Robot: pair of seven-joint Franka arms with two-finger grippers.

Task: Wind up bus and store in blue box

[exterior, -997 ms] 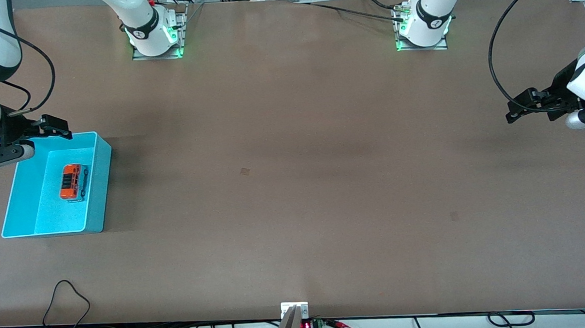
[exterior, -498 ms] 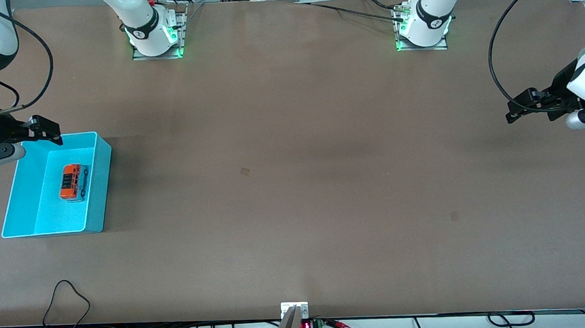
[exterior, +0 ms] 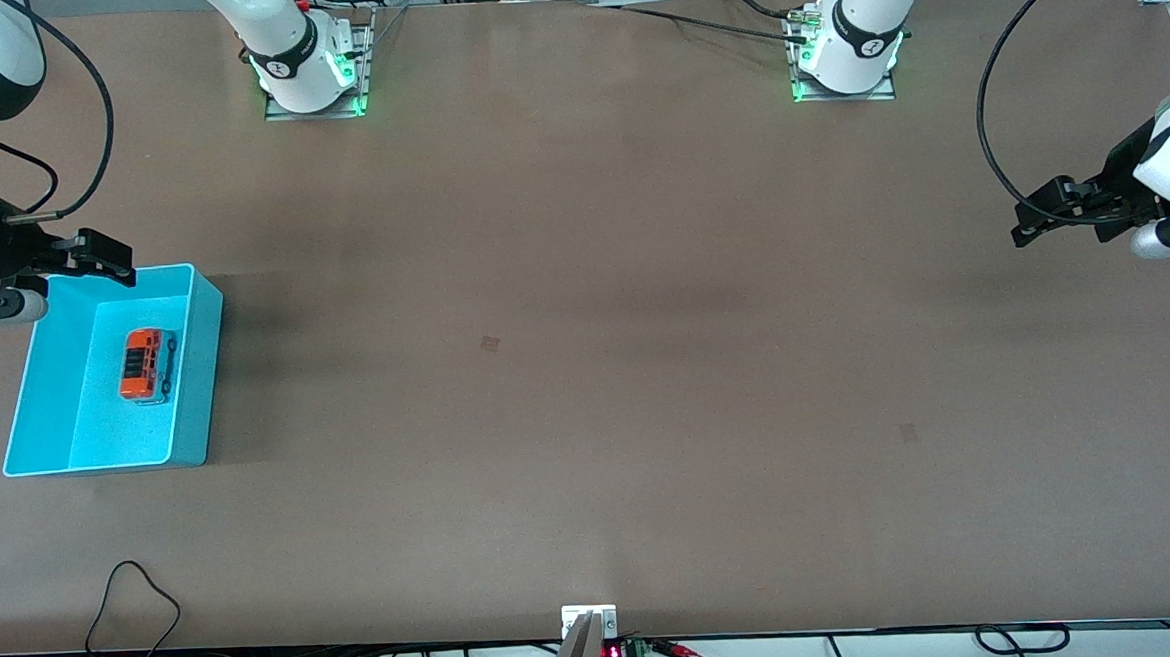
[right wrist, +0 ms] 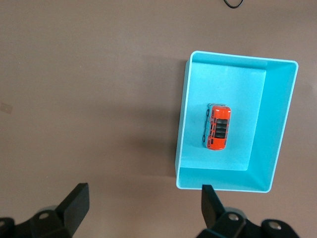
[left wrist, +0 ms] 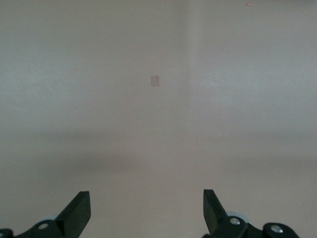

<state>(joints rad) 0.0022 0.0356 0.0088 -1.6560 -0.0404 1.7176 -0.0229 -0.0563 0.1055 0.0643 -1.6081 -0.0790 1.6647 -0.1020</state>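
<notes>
The orange-red bus (exterior: 146,364) lies on the floor of the blue box (exterior: 208,360) at the right arm's end of the table. The right wrist view looks down on the bus (right wrist: 218,127) inside the box (right wrist: 237,84). My right gripper (exterior: 91,259) is open and empty, in the air over the box's edge that is farthest from the front camera; it shows open in its own view (right wrist: 143,203) too. My left gripper (exterior: 1040,215) is open and empty, and waits over bare table at the left arm's end (left wrist: 146,208).
The two arm bases (exterior: 306,68) (exterior: 846,49) stand along the table's edge farthest from the front camera. Loose cables (exterior: 134,602) lie at the edge nearest to it. A small square mark (exterior: 490,343) is on the brown tabletop near the middle.
My right gripper has drawn back a little from over the box's inside toward its farthest edge. The bus, the box and the left arm have not moved.
</notes>
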